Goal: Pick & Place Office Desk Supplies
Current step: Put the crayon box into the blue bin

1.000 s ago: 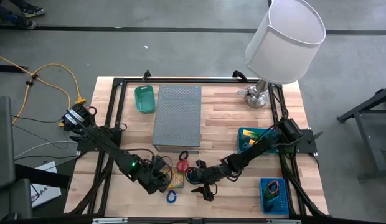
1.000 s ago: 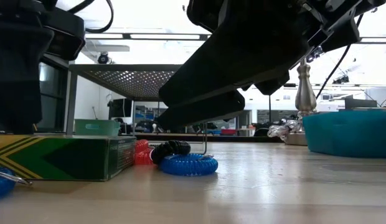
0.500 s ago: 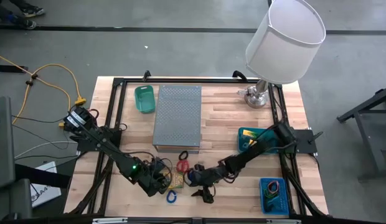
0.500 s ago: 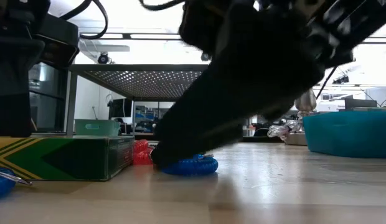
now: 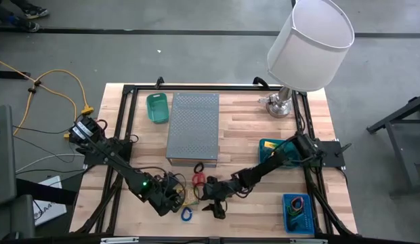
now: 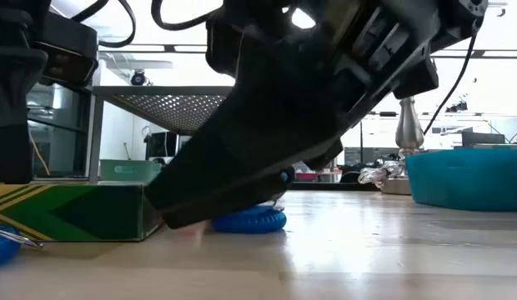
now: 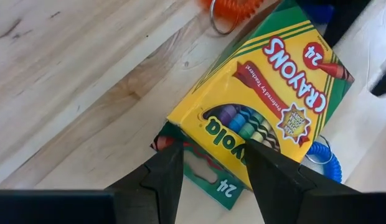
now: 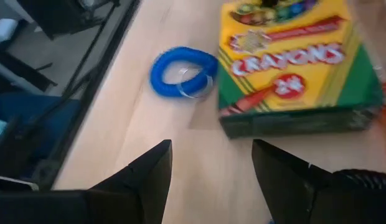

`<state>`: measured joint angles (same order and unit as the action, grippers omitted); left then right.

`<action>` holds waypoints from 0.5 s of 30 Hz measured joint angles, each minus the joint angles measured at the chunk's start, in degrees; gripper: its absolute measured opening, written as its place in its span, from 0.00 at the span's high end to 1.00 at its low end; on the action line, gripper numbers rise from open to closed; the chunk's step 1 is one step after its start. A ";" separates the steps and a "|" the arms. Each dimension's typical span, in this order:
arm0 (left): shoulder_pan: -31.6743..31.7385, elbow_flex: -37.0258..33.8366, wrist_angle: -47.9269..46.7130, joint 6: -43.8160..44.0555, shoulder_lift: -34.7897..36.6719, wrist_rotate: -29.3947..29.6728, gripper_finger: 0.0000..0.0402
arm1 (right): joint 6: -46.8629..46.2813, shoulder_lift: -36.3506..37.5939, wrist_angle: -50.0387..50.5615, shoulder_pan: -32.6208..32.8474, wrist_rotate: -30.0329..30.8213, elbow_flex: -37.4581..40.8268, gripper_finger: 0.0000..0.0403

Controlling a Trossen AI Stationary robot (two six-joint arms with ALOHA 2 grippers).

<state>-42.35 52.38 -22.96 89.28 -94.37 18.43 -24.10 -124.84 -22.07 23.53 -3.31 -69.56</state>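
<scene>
Wooden table: crayon box lies just ahead of the spread left hand.

The only readable print is on the crayon box. In the left wrist view its yellow face carries the word "CRAYONS" in large red letters, with "24" in a red field beside the middle of that word. A dark red band beside the word holds small pale lettering that reads "Preferred by Teachers!", and a starburst seal near it is illegible. On the green flap at the open end, "24" appears again. Green letters run along the box's window edge, partly cut off and not legible as a whole word. In the right wrist view the same box shows "CRAYONS" and "24", blurred.
</scene>
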 joint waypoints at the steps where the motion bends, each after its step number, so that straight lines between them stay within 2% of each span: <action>1: -0.34 0.00 -0.12 0.24 0.00 0.35 0.60 | 0.00 0.00 0.30 -0.02 0.39 0.00 0.48; 6: -2.60 0.00 -1.35 3.05 -0.07 3.73 0.60 | 0.00 0.00 0.22 -0.02 0.31 0.00 0.48; 15: -4.22 -0.04 -2.75 5.26 -0.07 5.91 0.60 | -0.09 0.00 0.00 -0.02 0.17 0.00 0.48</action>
<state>-46.57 52.34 -25.71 94.54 -94.43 24.33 -24.18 -124.84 -22.06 23.51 -3.14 -69.56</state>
